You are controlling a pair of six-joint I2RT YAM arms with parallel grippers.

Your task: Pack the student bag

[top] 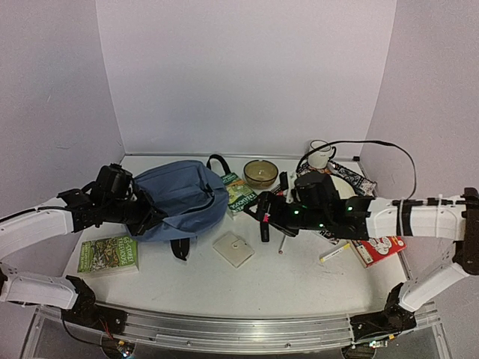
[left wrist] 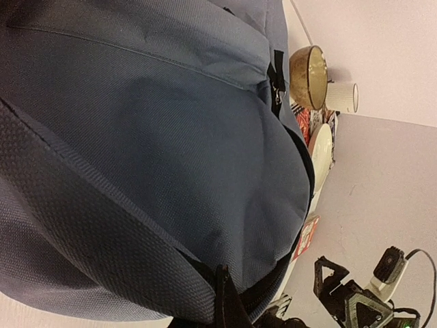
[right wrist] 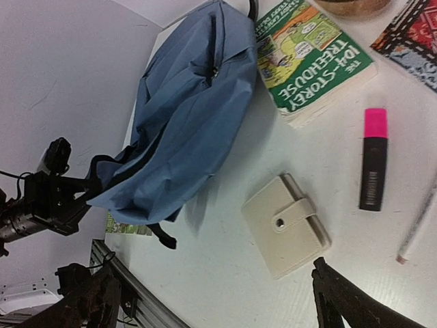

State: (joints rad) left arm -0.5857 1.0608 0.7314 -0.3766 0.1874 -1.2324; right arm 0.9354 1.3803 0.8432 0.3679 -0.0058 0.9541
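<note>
A white counter (top: 247, 288) is enclosed by pale lilac walls (top: 247, 67). The student bag (top: 178, 196) is laid on its side at the left-centre of the counter, its black straps spread out at the top and bottom edges. The left gripper (top: 148, 217) is pressed against the bag's near-left edge, and its jaws are clenched on a fold of the blue fabric, which is drawn out toward them. The right gripper (right wrist: 210, 273) is held above the middle of the counter with its jaws fully released and nothing between them. Below it, a beige snap wallet (right wrist: 287, 225) is seen just right of the bag, with a pink-capped highlighter (right wrist: 372, 160) near it and a white pen (right wrist: 416, 225) beside that. A green Treehouse book (right wrist: 314, 58) is touching the bag's right end. A second green book (top: 108, 254) is placed near the bag's left front, and a bowl (top: 260, 173) and a white mug (top: 319, 155) are set toward the back wall.
</note>
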